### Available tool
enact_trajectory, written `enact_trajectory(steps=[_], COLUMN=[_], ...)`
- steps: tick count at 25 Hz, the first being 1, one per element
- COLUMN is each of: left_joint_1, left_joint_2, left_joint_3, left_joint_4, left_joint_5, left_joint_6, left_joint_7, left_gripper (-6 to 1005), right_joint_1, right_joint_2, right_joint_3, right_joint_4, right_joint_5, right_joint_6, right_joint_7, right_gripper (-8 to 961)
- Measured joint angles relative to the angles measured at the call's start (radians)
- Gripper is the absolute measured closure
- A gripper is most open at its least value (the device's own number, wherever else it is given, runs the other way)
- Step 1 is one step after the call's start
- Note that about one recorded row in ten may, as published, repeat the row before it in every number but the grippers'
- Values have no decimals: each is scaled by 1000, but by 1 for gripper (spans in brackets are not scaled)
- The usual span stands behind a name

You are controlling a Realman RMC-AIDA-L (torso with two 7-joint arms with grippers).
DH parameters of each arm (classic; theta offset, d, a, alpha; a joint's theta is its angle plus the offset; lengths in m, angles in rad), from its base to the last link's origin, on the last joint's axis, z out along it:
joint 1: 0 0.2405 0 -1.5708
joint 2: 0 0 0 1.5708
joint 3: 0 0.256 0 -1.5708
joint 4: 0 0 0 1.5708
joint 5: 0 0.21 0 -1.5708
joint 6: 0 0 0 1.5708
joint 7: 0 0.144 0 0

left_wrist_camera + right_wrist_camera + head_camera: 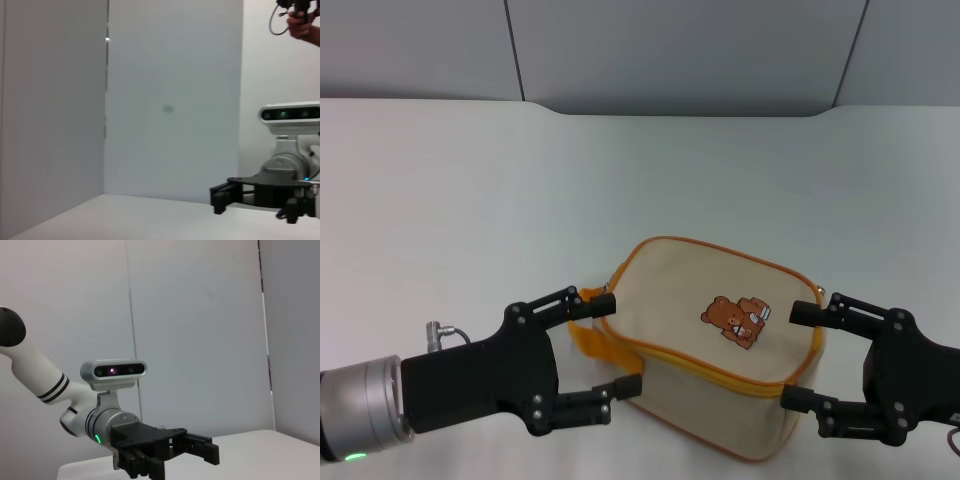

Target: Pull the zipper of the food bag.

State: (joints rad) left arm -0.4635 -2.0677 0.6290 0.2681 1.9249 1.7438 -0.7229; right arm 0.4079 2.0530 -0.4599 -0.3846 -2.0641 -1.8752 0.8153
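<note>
- Food bag (pixel 720 345): beige boxy pouch, lying on the white table (pixel 470 200) near its front edge, a little right of centre in the head view. Brown bear patch (pixel 737 319) on the upward face.
- Zipper (pixel 705 367): thin orange-yellow line running along the near side of the bag, just below the top panel, from the left corner toward the right end. Pull tab too small to pick out; cannot tell where it sits.
- Orange loop handle (pixel 588 340): hangs off the bag's left end, resting on the table.
- Left gripper (pixel 608 345): at the bag's left end, fingers spread wide. Upper fingertip sits by the top left corner of the bag, lower fingertip by the bottom near corner; the handle lies between them. Nothing clamped. Contact with the fabric cannot be judged.
- Right gripper (pixel 798 355): at the bag's right end, fingers also apart, one tip near the top right corner, the other low by the near side. Nothing gripped.
- Left wrist view: shows the right gripper (pixel 220 197) across the table, grey wall panels behind; bag not visible.
- Right wrist view: shows the left gripper (pixel 202 450) with its white arm, same panelled wall; bag not visible.
</note>
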Motion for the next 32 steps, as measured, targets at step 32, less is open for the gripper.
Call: enact_trajectory(steps=[32], left_joint_1=[10], left_joint_2=[-4], left_joint_3=[58], left_joint_4=[19], left_joint_5=[-4], left_joint_6=[32], left_joint_7=[-1], left_gripper=[170], right_joint_1=[11], right_joint_2=[11], right_joint_3=[-11], right_joint_4=[-4], right_joint_5=[-11], right_joint_6=[66], right_joint_7=[0], right_gripper=[129])
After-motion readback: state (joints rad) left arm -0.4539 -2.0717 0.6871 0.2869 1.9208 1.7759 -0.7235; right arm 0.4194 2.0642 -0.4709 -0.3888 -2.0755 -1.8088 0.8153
